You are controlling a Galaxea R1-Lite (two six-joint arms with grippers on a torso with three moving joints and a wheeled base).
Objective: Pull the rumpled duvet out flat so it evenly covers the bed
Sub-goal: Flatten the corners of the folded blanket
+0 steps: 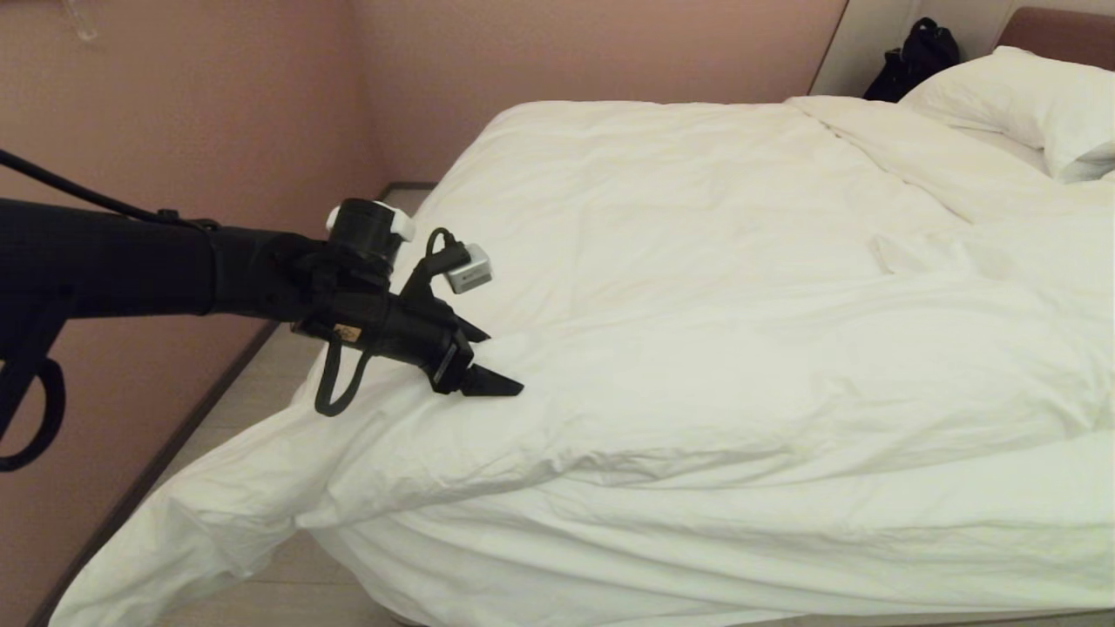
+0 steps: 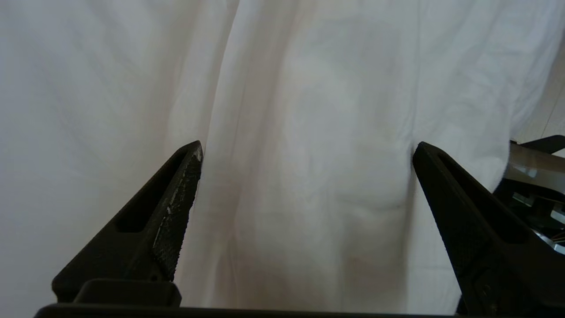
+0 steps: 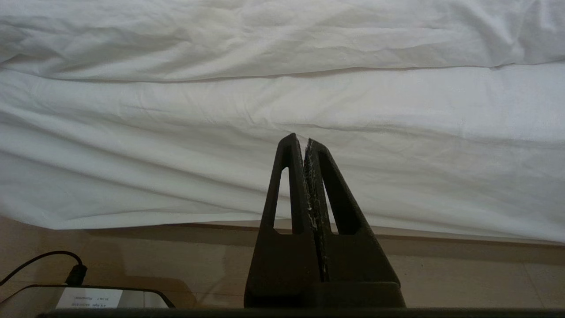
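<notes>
The left tool hovers released, jaws wide, over the duvet near the bed's foot corner, perhaps just touching it. The duvet's corner trails onto the floor. The right tool is clenched, empty.

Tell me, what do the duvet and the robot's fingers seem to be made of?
The duvet looks like matte white woven cloth, probably cotton, over soft filling: it creases finely and billows in puffy folds. The left gripper has fingers that look like hard matte black plastic, hollowed into triangles, with a rough-textured inner face scuffed pale; whether that face is rubber is unclear.
</notes>
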